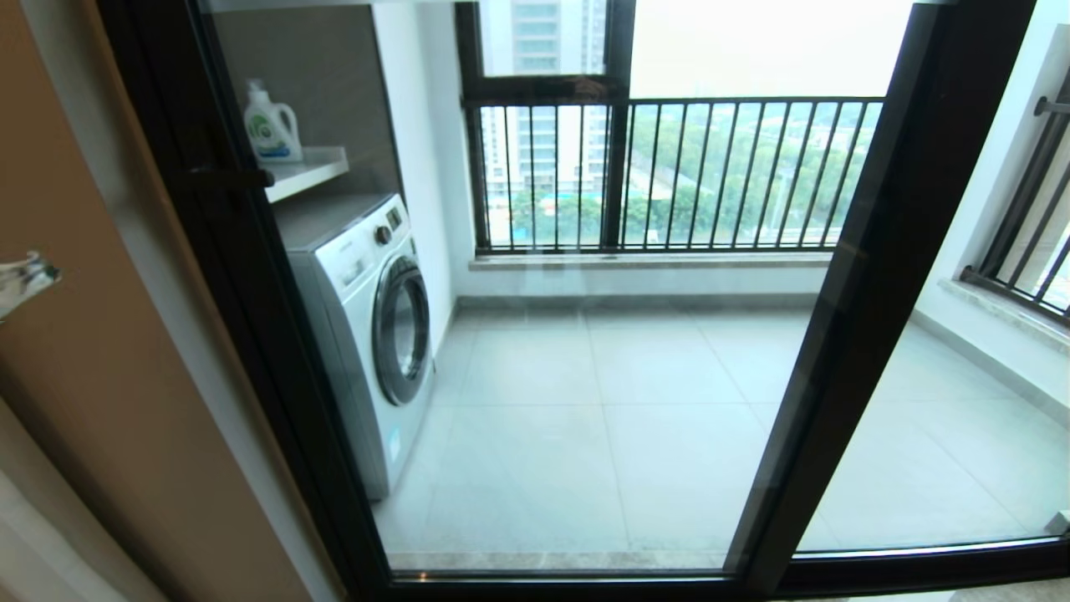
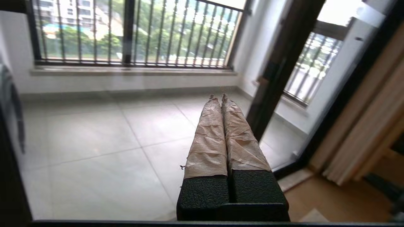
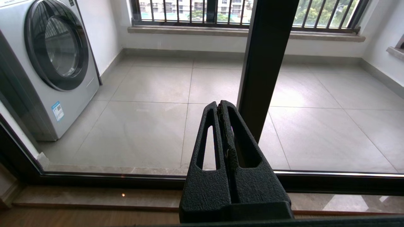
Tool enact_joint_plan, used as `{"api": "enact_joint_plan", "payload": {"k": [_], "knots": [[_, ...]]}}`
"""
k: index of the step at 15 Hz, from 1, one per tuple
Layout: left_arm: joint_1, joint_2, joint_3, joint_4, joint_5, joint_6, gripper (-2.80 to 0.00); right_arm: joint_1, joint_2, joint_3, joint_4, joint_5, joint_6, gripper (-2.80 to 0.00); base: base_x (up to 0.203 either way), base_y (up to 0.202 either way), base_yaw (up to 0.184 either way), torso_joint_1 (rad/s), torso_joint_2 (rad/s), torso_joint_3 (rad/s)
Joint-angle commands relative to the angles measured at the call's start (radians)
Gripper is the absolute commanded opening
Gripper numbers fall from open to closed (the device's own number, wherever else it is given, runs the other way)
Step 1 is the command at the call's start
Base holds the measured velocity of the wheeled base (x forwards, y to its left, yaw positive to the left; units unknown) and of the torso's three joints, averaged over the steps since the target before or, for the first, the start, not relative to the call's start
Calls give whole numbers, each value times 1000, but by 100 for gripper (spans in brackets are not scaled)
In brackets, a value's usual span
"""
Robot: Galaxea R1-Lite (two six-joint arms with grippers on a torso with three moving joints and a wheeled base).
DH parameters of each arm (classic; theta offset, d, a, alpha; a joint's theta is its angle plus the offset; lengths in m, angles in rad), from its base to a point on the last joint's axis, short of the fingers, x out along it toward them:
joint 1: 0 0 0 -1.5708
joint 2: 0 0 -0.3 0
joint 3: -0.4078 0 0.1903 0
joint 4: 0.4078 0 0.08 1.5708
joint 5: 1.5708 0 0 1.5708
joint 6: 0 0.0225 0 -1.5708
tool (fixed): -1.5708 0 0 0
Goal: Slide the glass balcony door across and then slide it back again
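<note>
Glass balcony door [image 1: 585, 401] fills the view, latch [image 1: 242, 177] on its left upright, frame hard against the wall side. Left gripper [image 2: 219, 97] fingers pressed together, empty, facing the glass. Right gripper [image 3: 222, 105] likewise together, near the middle upright [image 3: 265, 63]. Probably before the first slide; next, reach the latch upright.

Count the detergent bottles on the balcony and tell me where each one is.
1. A single white detergent bottle stands on the shelf above the washing machine, at the balcony's left side behind the glass. Others may be hidden behind the door frame.
</note>
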State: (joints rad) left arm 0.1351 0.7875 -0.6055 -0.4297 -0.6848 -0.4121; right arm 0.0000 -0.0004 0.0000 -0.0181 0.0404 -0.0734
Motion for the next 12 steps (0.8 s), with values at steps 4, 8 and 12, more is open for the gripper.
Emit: {"api": "enact_joint_plan", "payload": {"k": [4, 8, 12], "knots": [[-142, -444, -99, 531, -314, -79, -280, 0, 0, 9, 0, 1, 0, -280, 0, 0, 0, 0, 0, 0], [-162, -601, -56, 654, -202, -72, -280, 0, 0, 9, 0, 1, 0, -280, 0, 0, 0, 0, 0, 0], [-142, -787, 145, 784, 127, 198, -280, 0, 0, 9, 0, 1, -2, -280, 0, 0, 0, 0, 0, 0]]}}
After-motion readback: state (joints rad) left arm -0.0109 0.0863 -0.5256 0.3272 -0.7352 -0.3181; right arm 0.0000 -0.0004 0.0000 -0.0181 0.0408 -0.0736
